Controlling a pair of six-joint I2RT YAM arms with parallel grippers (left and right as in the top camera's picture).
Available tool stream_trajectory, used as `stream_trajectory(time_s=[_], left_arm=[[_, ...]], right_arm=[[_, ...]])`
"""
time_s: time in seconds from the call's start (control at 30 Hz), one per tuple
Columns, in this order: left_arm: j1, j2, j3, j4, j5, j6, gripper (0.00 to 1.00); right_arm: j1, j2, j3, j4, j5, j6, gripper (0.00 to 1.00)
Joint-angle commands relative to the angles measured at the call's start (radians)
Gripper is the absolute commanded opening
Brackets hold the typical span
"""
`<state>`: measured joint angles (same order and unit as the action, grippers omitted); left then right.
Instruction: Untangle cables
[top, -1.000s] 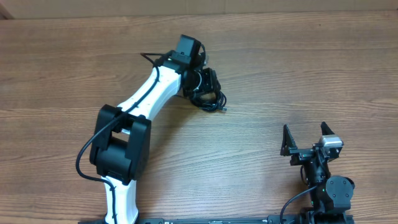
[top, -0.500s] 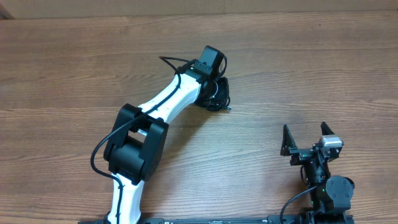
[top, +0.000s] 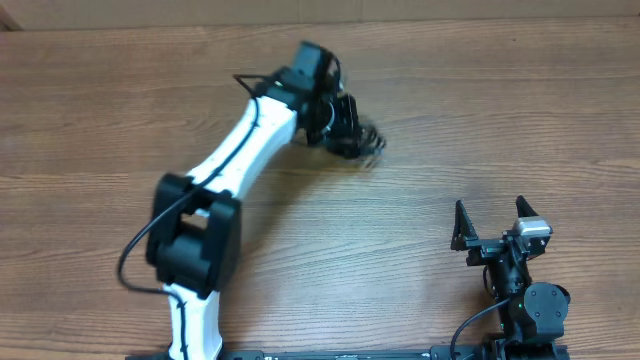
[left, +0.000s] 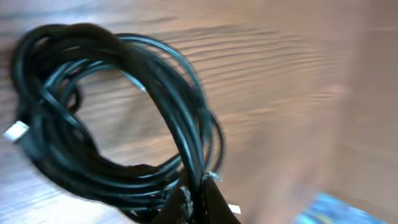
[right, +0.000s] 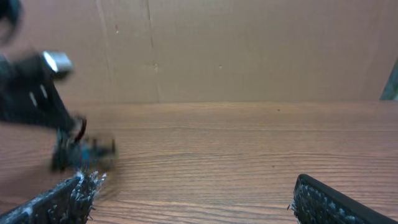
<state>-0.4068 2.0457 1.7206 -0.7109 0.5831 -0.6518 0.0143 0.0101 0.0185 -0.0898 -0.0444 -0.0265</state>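
Left gripper (top: 347, 128) is swinging farther out, clamping the cables (top: 369, 146), coil hanging off its tips; right gripper (top: 492, 228) is sitting wide open, well apart.

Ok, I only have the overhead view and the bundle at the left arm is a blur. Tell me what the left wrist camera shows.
Observer: There the cables form one coiled loop of many strands, pinched at its lower edge by the left fingers.
Operator: Now name any plug tips you can make out.
Observer: One pale tip sticks out at the coil's left side, and a second pale tip sits right beside the fingers.
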Motion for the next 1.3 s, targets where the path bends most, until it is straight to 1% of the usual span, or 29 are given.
stream_trajectory(time_s=[0.0,0.1,0.3,0.33,0.4,0.43,0.47,0.5,0.57,0.67,0.7,0.73,0.8,0.9,0.97,1.03,1.07,1.2,1.27], left_arm=[[0.015,-0.148,0.051,-0.026,0.14,-0.067,0.04],[0.016,-0.196,0.051,-0.063,0.154,-0.067,0.04],[0.013,-0.249,0.051,-0.09,0.304,-0.081,0.04],[0.013,-0.249,0.051,-0.097,0.309,-0.081,0.04],[0.013,-0.248,0.05,-0.133,0.304,-0.056,0.04],[0.014,-0.247,0.05,-0.152,0.299,-0.023,0.04],[0.014,-0.247,0.05,-0.164,0.298,0.03,0.04],[0.013,-0.246,0.049,-0.177,0.297,0.082,0.04],[0.008,-0.246,0.049,-0.201,0.298,0.154,0.04],[-0.005,-0.246,0.049,-0.205,0.306,0.19,0.04],[-0.011,-0.246,0.049,-0.204,0.309,0.205,0.04],[-0.016,-0.246,0.049,-0.204,0.309,0.218,0.04],[-0.027,-0.246,0.049,-0.205,0.321,0.29,0.04],[-0.04,-0.246,0.049,-0.209,0.354,0.421,0.04],[-0.046,-0.246,0.049,-0.215,0.395,0.491,0.04],[-0.047,-0.246,0.049,-0.223,0.425,0.545,0.04],[-0.047,-0.246,0.049,-0.227,0.432,0.562,0.04],[-0.048,-0.247,0.049,-0.232,0.451,0.612,0.04],[-0.05,-0.246,0.049,-0.235,0.493,0.669,0.04]], right_arm=[[-0.003,-0.007,-0.01,0.006,0.01,-0.005,1.0],[-0.003,-0.007,-0.01,0.006,0.01,-0.005,1.0],[-0.003,-0.007,-0.01,0.006,0.01,-0.005,1.0],[-0.003,-0.007,-0.01,0.006,0.01,-0.005,1.0],[-0.003,-0.007,-0.01,0.011,0.009,-0.005,1.0],[-0.002,-0.007,-0.01,0.028,-0.016,0.0,1.0],[-0.002,-0.007,-0.01,0.047,-0.074,0.026,1.0],[-0.002,-0.007,-0.01,0.068,-0.187,0.093,1.0],[-0.002,-0.007,-0.01,0.075,-0.466,0.242,1.0],[-0.002,-0.007,-0.01,0.13,-0.787,0.421,1.0],[-0.002,-0.007,-0.01,0.134,-0.866,0.47,1.0],[-0.002,-0.007,-0.01,0.135,-0.895,0.488,1.0],[-0.003,-0.007,-0.01,0.183,-0.9,0.534,1.0],[-0.003,-0.007,0.004,0.357,-0.922,0.578,1.0],[-0.008,-0.007,0.059,0.392,-0.899,0.58,1.0],[-0.026,-0.001,0.143,0.314,-0.84,0.569,1.0],[-0.041,0.011,0.199,0.24,-0.805,0.541,1.0],[-0.12,0.147,0.446,-0.171,-0.675,0.398,1.0],[-0.15,0.254,0.542,-0.324,-0.649,0.328,1.0]])
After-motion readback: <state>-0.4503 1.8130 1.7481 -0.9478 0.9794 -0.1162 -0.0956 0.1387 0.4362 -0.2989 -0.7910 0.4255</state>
